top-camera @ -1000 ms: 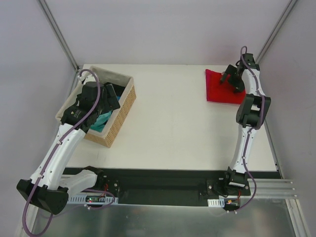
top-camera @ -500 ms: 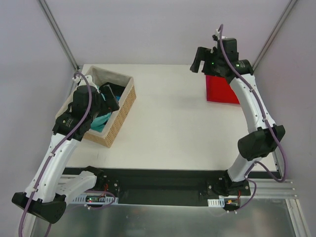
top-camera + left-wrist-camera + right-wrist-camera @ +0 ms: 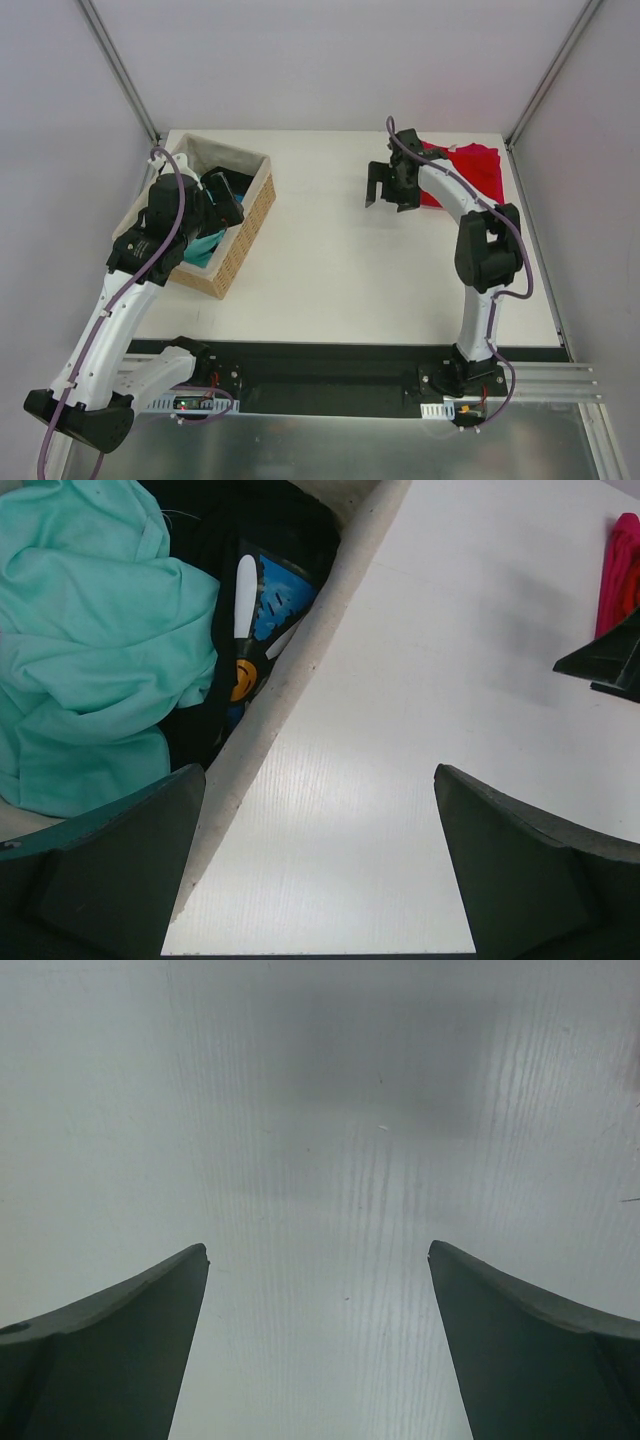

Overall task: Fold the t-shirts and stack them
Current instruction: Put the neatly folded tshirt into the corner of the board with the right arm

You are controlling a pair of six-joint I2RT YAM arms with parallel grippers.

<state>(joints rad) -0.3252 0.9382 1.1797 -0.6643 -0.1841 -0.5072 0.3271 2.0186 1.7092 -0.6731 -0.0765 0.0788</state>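
Leftmost, a rectangular woven wicker basket with a pale cloth liner [image 3: 255, 215] sits at the left side of the white desk [image 3: 330, 270]. Inside it the teal mint-green cotton t-shirt [image 3: 90, 660] lies crumpled in a heap. Just beside it, toward the basket's inner wall, is a black garment with a blue and yellow print [image 3: 270, 520]. The left pincer [image 3: 228, 200] hangs over the basket's right edge with its two fingers spread wide and nothing between them. In the left wrist view one dark finger [image 3: 120, 870] stands above the teal shirt and the other above bare desk, with the basket's rim running between them. Farther right, the right pincer [image 3: 385, 185] hovers over bare desk in the far middle, its fingers [image 3: 110, 1350] likewise spread apart and holding nothing; only white wood-grain surface shows between them. Just right of that pincer, the bright red cotton t-shirt [image 3: 470, 170] lies folded near the far right corner of the desk, apart from the pincer, with the right arm crossing over its left part.
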